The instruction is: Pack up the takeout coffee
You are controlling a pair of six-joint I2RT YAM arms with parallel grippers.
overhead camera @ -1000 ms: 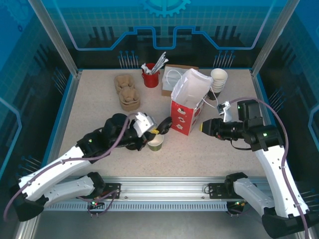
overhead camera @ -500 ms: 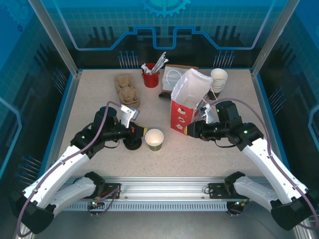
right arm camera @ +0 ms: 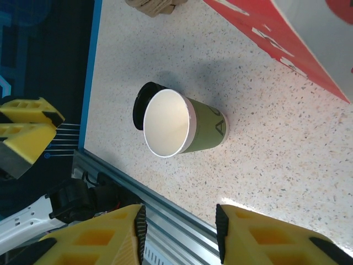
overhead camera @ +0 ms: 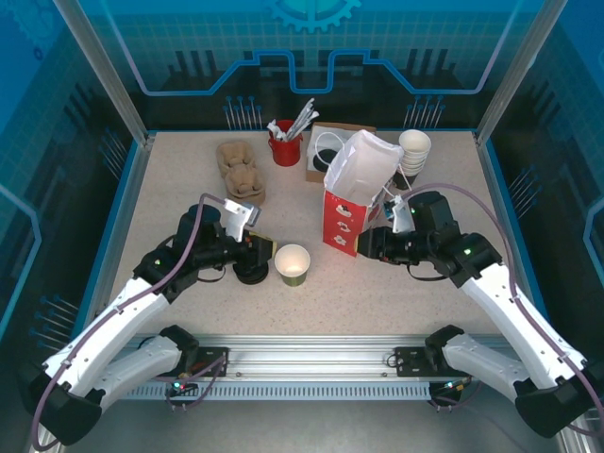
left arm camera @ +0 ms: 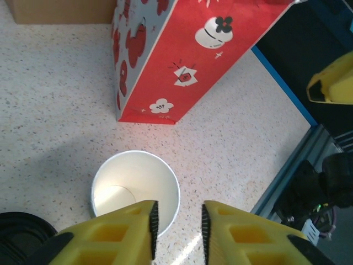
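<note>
Since earlier, the left gripper (left arm camera: 177, 221) has parted its jaws, empty, beside the lidless paper cup (overhead camera: 293, 263) near the table's (overhead camera: 189, 311) front edge. The right gripper (right arm camera: 179, 229) is spread and empty. The cup is likely light and crushable: grip mid-wall gently.

One olive-green paper cup (overhead camera: 293, 263) stands open, with one black round lid piece (right arm camera: 139, 107) beside it; whether that is a single lid or a stack cannot be told. There is one red patterned paper bag (overhead camera: 351, 222), one brown cardboard box (left arm camera: 60, 11) and one red holder (overhead camera: 285, 151) with several white sticks, too fine to count. One stack of white paper cups (overhead camera: 414, 148) and one pile of brown pulp trays (overhead camera: 242, 175) — at least two trays.
</note>
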